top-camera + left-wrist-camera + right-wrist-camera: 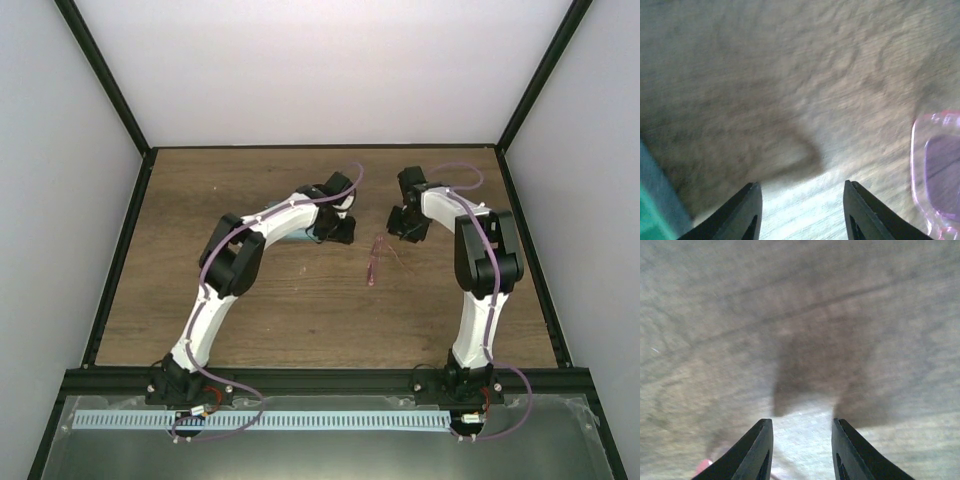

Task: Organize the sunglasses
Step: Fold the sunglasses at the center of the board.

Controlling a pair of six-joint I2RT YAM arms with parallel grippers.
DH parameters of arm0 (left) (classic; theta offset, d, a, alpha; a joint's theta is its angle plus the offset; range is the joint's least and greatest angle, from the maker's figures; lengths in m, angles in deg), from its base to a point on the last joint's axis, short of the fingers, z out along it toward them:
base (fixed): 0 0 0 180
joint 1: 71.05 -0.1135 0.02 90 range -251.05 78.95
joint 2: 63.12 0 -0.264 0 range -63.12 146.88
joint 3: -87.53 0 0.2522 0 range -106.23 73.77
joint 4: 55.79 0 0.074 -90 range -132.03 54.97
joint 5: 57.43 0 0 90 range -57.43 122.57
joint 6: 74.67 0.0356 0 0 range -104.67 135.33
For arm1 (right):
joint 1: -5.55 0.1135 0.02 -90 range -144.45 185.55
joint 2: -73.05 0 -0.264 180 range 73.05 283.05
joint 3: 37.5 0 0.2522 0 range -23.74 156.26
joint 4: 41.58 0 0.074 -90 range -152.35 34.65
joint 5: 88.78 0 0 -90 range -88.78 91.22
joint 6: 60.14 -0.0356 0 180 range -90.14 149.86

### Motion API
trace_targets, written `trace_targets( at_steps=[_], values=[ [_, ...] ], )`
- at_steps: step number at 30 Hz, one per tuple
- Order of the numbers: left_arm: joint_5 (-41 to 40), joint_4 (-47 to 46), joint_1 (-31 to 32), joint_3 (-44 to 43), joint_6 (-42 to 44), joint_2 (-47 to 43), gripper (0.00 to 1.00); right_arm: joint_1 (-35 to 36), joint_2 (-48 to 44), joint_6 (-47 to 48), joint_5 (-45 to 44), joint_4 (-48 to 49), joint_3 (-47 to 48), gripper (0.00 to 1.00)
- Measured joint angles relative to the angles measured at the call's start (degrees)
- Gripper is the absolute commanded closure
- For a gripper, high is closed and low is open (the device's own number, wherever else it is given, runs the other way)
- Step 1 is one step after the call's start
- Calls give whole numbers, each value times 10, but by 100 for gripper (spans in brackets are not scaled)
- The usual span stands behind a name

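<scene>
A wooden table (300, 320) is seen from above, with two robot arms bolted at its near edge and bent inward toward the middle. Past the mid-table, the sunglasses (376, 262) are laid on the bare wood, a thin pink streak whose long axis runs roughly near to far, slightly tilted. They are placed between the two arm tips and a little nearer the bases than either.

The left gripper (801, 186) is held low over the wood, its jaws moderately parted with nothing between them. One pink lens is caught at the right edge of its wrist view, so the sunglasses lie to its right. A corner of a blue-green case (652, 200) is glimpsed at that view's lower left.

The right gripper (801, 421) is likewise parted and empty, with only a pink tip shown at its lower left. From above, the right gripper is judged marginally closer, though the difference is slight. The coming grasp is judged to need jaws set across that near-to-far axis.
</scene>
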Motion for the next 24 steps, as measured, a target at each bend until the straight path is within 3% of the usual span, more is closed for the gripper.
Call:
trace_targets(
  at_steps=[7, 17, 24],
  values=[
    [42, -3, 2, 107, 32, -60, 73, 0, -49, 20, -15, -1, -76, 67],
    [95, -4, 46, 131, 41, -72, 66, 14, -116, 19, -9, -1, -167, 67],
    [112, -7, 65, 110, 37, -55, 64, 33, -126, 8, 0, 0, -179, 67]
  ],
)
